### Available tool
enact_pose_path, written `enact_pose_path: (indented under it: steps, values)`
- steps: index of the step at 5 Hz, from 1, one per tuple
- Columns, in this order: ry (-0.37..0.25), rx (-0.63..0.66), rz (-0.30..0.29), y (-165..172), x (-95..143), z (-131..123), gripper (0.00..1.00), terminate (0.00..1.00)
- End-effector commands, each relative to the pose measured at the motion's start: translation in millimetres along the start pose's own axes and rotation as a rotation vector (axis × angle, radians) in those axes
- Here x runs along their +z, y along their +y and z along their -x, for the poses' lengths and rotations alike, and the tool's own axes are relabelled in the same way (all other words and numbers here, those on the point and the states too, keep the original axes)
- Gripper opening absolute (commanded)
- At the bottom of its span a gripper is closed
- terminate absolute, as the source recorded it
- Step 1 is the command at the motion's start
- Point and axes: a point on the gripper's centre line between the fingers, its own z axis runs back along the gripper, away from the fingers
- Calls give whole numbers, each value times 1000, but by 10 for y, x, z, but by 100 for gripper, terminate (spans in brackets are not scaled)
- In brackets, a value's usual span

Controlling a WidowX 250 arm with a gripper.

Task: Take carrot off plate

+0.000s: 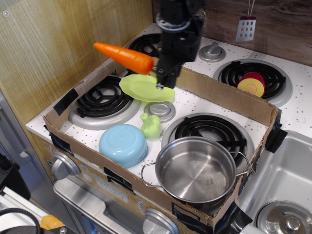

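One carrot [124, 56] clamped at its thick end in the gripper [157, 74], held nearly level above the yellow-green plate [143, 87], clear of it, presumably for carrying aside.

This is a toy kitchen: a white speckled stovetop [302, 109] with black coil burners [103, 97], control knobs [212, 50] and a sink [282, 185], a steel pot [197, 170], and a slotted spatula hanging on the wood wall.
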Motion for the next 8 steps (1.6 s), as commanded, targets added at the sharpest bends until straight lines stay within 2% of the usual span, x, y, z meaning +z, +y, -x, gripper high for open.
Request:
enact_pose_path:
  steps: [1, 3, 4, 5, 6, 7, 8]
  values:
    - [-58, 328, 67, -1, 80, 282, 0, 0]
    - [-84, 723, 88, -44, -24, 464, 0, 0]
    - [-138, 817, 90, -61, -141, 512, 0, 0]
    - [-196, 857, 57, -133, -276, 535, 0, 0]
    - [-262, 871, 50, -161, -392, 598, 0, 0]
    - [-289, 838, 31, -124, -442, 688, 0, 0]
    - [-289, 803, 3, -57, -432, 673, 0, 0]
